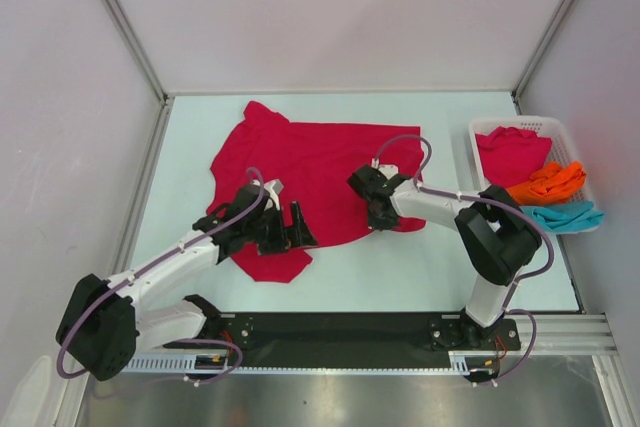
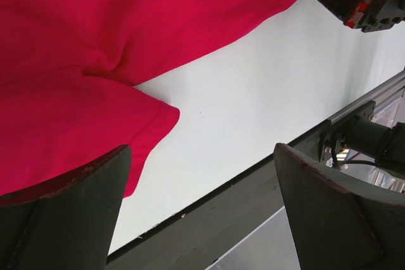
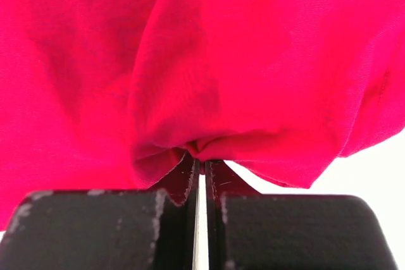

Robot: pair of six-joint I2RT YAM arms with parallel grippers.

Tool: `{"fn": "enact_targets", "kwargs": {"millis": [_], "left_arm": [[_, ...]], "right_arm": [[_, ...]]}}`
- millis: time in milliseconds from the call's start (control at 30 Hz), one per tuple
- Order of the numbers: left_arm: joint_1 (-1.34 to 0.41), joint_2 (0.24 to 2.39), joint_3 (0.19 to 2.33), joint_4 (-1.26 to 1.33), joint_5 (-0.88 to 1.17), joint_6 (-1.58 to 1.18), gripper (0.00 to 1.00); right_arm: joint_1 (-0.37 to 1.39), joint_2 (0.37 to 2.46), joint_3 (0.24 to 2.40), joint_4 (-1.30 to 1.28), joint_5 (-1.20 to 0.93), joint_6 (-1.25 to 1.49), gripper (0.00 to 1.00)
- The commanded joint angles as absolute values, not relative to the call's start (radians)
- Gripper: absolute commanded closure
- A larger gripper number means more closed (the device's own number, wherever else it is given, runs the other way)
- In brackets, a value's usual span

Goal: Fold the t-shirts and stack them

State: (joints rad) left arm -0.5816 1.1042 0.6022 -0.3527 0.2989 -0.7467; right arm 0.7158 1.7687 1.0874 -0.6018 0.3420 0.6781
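The right hand (image 3: 201,162) is clamped on a fold of the crimson t-shirt (image 1: 310,162). The left hand (image 2: 202,156) gapes open over its near edge.

Bright, even overhead light; soft faint shadows; crimson shirt (image 3: 253,61) oversaturated; wrist views' near foreground slightly blurred.

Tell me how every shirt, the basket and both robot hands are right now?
red t-shirt on the table: spread out, crumpled, unfolded.
right gripper: shut on that shirt's near edge.
left gripper: open, holding nothing.
basket: upright, shirts inside.
red t-shirt in the basket: bunched up.
orange t-shirt: bunched up.
teal t-shirt: crumpled, at the basket's near end.
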Motion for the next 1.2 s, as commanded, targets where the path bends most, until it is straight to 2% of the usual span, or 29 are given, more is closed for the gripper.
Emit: {"fn": "enact_targets", "kwargs": {"millis": [0,467,1000,1067,1133,1167], "left_arm": [[-0.568,1.111,0.64,-0.324,0.324,-0.709,0.0],[-0.563,1.086,0.617,-0.304,0.367,-0.718,0.0],[-0.532,1.026,0.588,-0.321,0.426,-0.713,0.01],[-0.532,1.028,0.578,-0.304,0.454,-0.721,0.05],[-0.532,1.025,0.555,-0.288,0.485,-0.738,0.15],[-0.532,1.025,0.546,-0.279,0.488,-0.739,0.24]], "right_arm": [[0.73,1.741,1.08,-0.67,0.409,0.678,1.0],[0.905,1.405,1.014,-1.095,0.538,0.922,1.0],[1.0,1.397,0.928,-1.177,0.446,0.997,1.0],[1.008,1.396,0.923,-1.172,0.443,1.008,1.0],[1.011,1.396,0.926,-1.167,0.44,1.008,1.0],[1.011,1.396,0.934,-1.161,0.445,1.006,1.0]]}}
